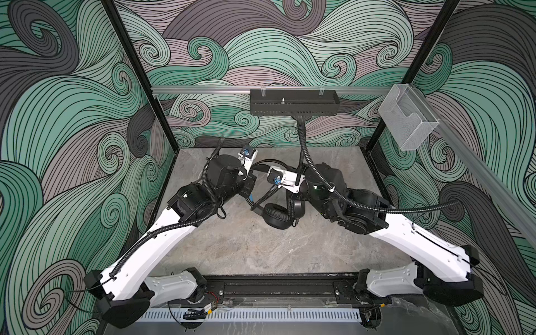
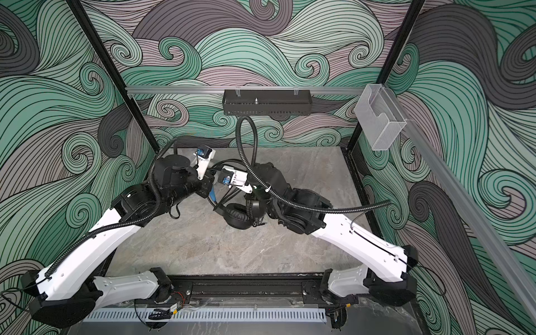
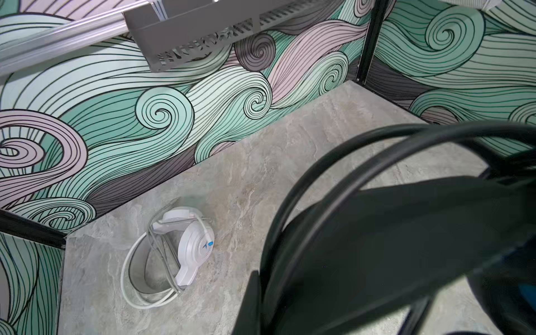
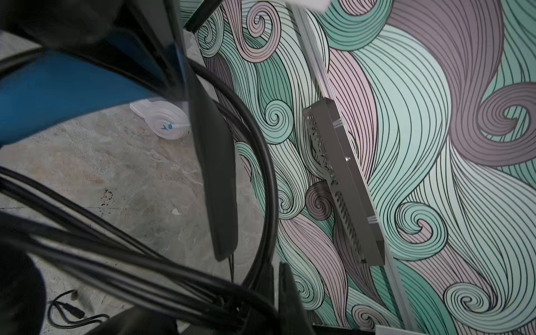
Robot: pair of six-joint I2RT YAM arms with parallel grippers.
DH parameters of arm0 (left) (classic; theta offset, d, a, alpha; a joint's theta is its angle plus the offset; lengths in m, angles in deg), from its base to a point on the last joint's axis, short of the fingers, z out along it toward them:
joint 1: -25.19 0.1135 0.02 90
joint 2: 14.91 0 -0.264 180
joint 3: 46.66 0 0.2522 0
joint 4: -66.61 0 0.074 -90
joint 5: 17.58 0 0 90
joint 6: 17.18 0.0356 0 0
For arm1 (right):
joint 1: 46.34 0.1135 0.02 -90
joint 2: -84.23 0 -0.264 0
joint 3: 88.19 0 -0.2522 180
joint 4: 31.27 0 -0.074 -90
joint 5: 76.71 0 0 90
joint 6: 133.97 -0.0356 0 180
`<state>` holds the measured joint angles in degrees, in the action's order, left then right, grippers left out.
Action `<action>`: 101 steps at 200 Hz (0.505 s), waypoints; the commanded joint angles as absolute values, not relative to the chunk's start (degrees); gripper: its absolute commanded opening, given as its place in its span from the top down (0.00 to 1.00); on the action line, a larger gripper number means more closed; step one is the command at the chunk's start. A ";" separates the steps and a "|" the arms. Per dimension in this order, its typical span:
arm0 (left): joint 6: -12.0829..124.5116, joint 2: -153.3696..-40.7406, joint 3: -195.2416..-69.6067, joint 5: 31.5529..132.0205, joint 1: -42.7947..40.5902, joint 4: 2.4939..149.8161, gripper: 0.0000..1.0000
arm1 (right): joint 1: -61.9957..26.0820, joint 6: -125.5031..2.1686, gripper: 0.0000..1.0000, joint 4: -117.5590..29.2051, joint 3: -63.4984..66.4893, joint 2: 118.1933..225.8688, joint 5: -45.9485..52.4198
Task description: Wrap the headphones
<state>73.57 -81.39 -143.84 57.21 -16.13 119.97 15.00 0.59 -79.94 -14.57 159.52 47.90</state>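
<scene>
The black headset (image 1: 275,216) sat between the two arms in both top views. Its ear cups (image 1: 297,206) hung well above the desk (image 1: 261,252), just beneath the right claw (image 1: 280,190), and the rest of it rose toward the left claw (image 1: 250,190). The claws stood near each other, so the headset's long axis ran from the left claw down to the cups. Several strands of cord (image 1: 265,198) fanned out from the right claw. The wrists hid the fingertips from above.

In the left wrist view the black band (image 3: 406,232) and two loops of cord filled the space right at that claw. Its jaws were closed and, as I judged it, pinched the band. The white headset (image 3: 185,246) lay well beyond this claw in the desk's corner, with its pale cord (image 3: 127,278) looped around it.

In the right wrist view the strands converged at the right claw, which was closed on the cord. The band's blue lining (image 4: 58,95) lay just past it. A loose plug end (image 4: 72,310) dangled in the air below this claw. The right arm therefore looked the nearer one to feed the remaining tail around the band.
</scene>
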 commanded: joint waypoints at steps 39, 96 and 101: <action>73.28 -79.69 -146.32 59.71 -15.85 118.84 1.00 | 9.21 -9.50 0.90 -78.60 -11.65 154.44 44.47; 72.22 -78.59 -147.67 61.78 -15.86 118.74 1.00 | 2.96 -17.19 0.89 -77.73 -5.32 151.08 37.48; 71.89 -78.48 -147.93 62.09 -15.86 118.65 1.00 | 2.30 -17.88 0.89 -77.25 -4.35 150.58 36.50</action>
<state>73.88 -80.80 -143.91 59.73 -16.09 120.45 4.64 -12.53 -79.44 -7.45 152.76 40.60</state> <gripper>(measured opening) 0.064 0.111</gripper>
